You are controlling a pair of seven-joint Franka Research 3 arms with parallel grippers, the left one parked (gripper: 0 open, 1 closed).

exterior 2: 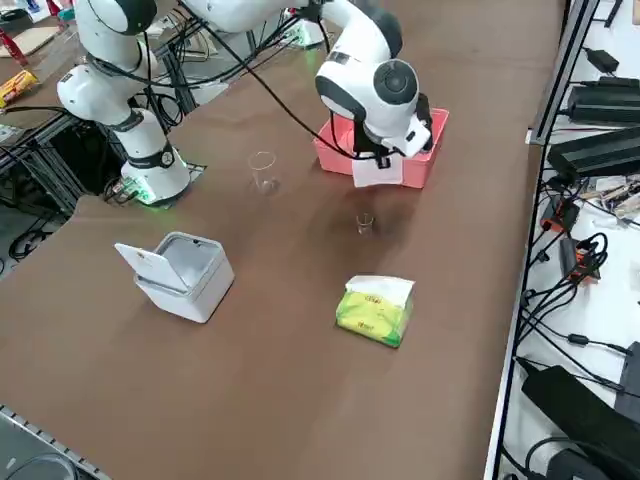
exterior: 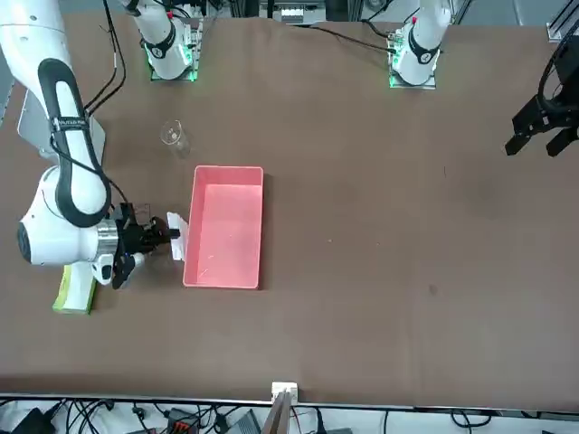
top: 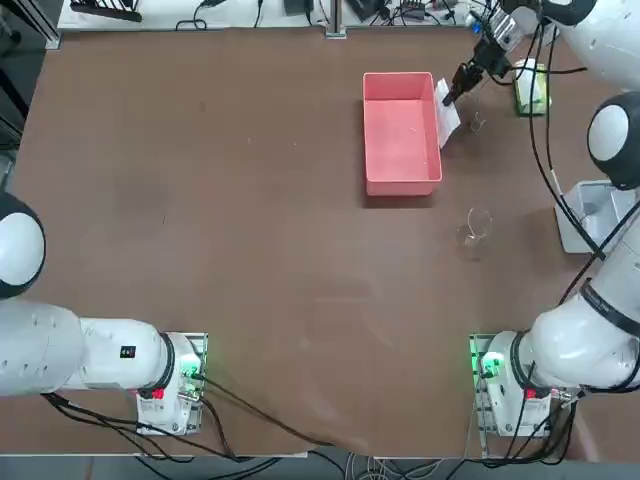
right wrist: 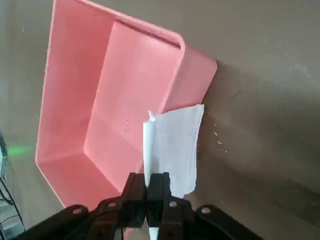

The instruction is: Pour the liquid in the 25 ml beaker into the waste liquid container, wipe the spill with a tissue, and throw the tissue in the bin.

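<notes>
My right gripper point(right wrist: 152, 184) is shut on the tissue point(right wrist: 174, 144), a small white sheet that hangs beside the outer long wall of the waste liquid container point(right wrist: 115, 95), a shallow pink tray. From overhead the gripper point(top: 462, 85) is at the tray's point(top: 400, 175) far right corner, with the tissue point(top: 447, 117) draped down by the rim. The 25 ml beaker point(exterior 2: 365, 224) stands upright on the table just right of the tissue, also seen as the tiny beaker point(top: 478, 122). The bin point(exterior 2: 180, 272), a pale grey box with its lid up, sits near my right arm's base.
A larger clear beaker point(top: 477, 232) stands between the tray and my base. A green tissue pack point(top: 531, 88) lies at the far right of the table. A few pale specks point(right wrist: 220, 142) show on the brown tabletop beside the tray.
</notes>
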